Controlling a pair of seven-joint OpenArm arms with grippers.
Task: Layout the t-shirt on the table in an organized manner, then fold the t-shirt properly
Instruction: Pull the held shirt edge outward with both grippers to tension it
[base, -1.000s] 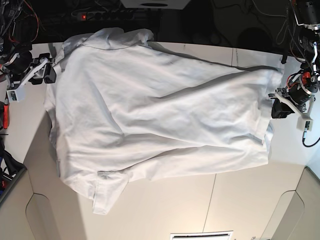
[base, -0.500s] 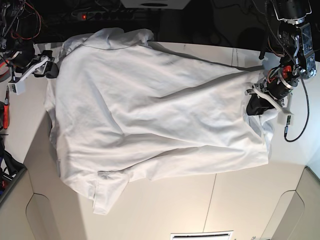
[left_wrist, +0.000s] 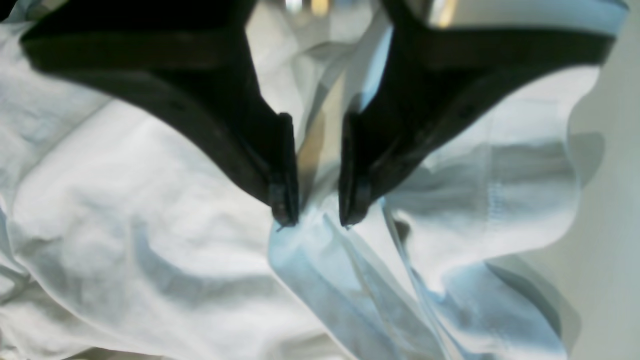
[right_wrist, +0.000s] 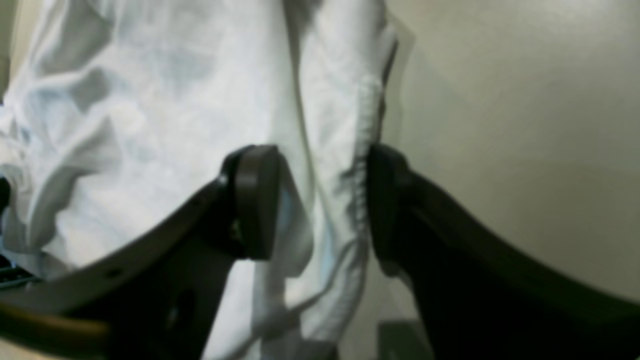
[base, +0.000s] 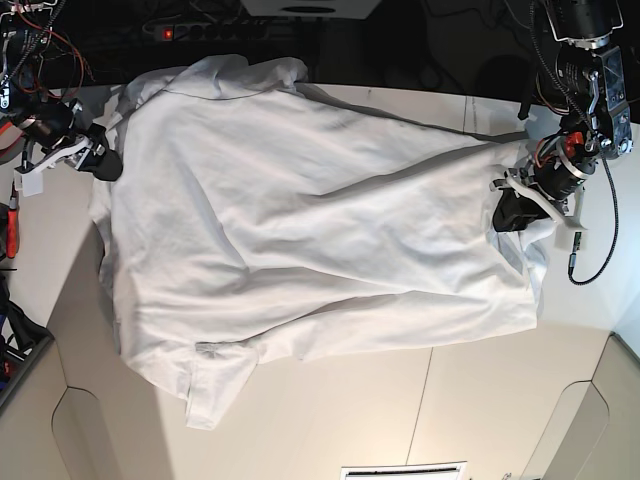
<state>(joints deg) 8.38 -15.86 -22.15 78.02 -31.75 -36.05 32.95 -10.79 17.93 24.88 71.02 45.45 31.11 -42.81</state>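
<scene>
**A:** How much of the layout can be counted as done?

**B:** Most of the spreading, it seems. The t-shirt (base: 310, 230) is seen lying opened out across the table (base: 480, 400), reaching from the edge by the right arm to the edge by the left arm. One short sleeve (base: 215, 385) is laid out toward the near edge, and the collar end is bunched at the far edge, partly over it. Broad creases are still carried across the body.

**A:** And the folding?

**B:** No fold is visible yet. That whole stage is judged to be left, along with smoothing of the wrinkles and squaring of the far edge.

**A:** How are the grippers placed?

**B:** The left gripper (left_wrist: 318, 220) is set over the hem end. In the left wrist view its fingers (left_wrist: 282, 200) are held a narrow gap apart, with a ridge of cloth rising between them; a firm pinch cannot be confirmed. The right gripper (right_wrist: 320, 200) is placed at the opposite end, and its fingers (right_wrist: 252, 200) are spread wide on either side of a stitched edge of fabric, not closed on it.

**A:** So a grasp is being prepared?

**B:** That is the reading: both ends are about to be taken for a final straightening pull.
</scene>
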